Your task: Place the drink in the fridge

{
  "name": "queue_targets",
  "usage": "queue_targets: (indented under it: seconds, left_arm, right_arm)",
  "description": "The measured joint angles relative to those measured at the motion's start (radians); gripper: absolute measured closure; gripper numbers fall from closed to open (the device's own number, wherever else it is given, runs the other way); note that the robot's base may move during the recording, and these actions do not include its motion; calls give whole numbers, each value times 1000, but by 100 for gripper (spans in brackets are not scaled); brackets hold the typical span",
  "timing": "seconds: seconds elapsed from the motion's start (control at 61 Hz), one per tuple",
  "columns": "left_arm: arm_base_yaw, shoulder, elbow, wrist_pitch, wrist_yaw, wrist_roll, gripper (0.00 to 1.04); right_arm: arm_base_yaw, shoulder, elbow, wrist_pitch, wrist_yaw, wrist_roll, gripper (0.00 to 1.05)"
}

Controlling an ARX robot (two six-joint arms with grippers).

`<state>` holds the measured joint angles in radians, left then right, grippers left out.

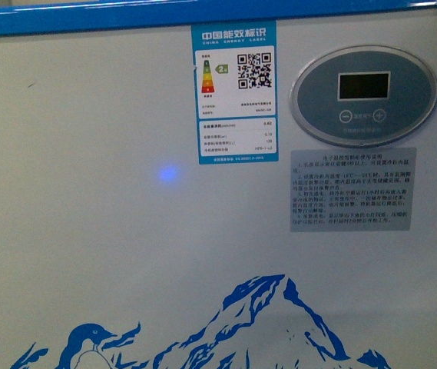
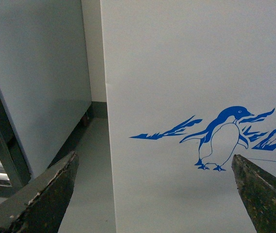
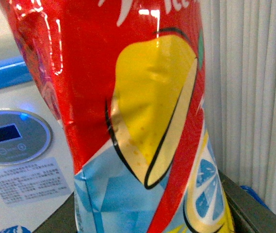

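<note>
— Red, yellow and pale-blue label: state the position of the drink (image 3: 142,121).
— The drink is clamped in the right end effector (image 3: 152,216), whose dark fingers show on either side of its lower part. It is in front of the fridge (image 1: 87,231), below the blue rim (image 1: 87,15), toward the end that carries the display panel (image 1: 364,96). It is apart from the white front wall.
— Long axis?
— Roughly upright, judged against the curtain (image 3: 254,73) folds behind it, with a slight lean.
— Which way does the target lie from the right end effector?
— Above the blue rim and beyond it. Neither the opening nor the lid is in view, so whether the lid is open cannot be told.
— State of the left end effector (image 2: 154,162).
— Spread wide and empty, well below the blue rim, facing the penguin print (image 2: 222,138) near the fridge's corner. A grey cooler (image 2: 36,87) stands just past that corner.
— Which arm is nearer the task?
— The right, since it carries the load. The left is judged free to handle the lid if required.
— Clearances?
— The blue rim is the edge to clear. The base of the drink must pass above it before any forward travel. Room above the blue rim cannot be checked from these views. The curtain hangs past the panel end of the blue rim, so sideways room there looks limited.
</note>
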<state>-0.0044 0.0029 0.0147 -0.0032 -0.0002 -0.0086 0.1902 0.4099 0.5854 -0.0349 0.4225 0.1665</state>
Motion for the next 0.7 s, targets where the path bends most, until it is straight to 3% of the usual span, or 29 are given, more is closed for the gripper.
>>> queue_targets:
  seconds: [0.131, 0.23, 0.377, 0.705]
  left_arm:
    - [0, 0, 0, 0, 0, 0, 8]
    - [0, 0, 0, 0, 0, 0, 8]
    - [0, 0, 0, 0, 0, 0, 8]
    - [0, 0, 0, 0, 0, 0, 8]
  right_arm:
    - [-5, 0, -20, 40, 2, -32, 57]
    - [-78, 1, -22, 40, -47, -39, 57]
    - [-140, -5, -25, 68, -43, -62, 57]
    - [-90, -19, -27, 52, -53, -62, 57]
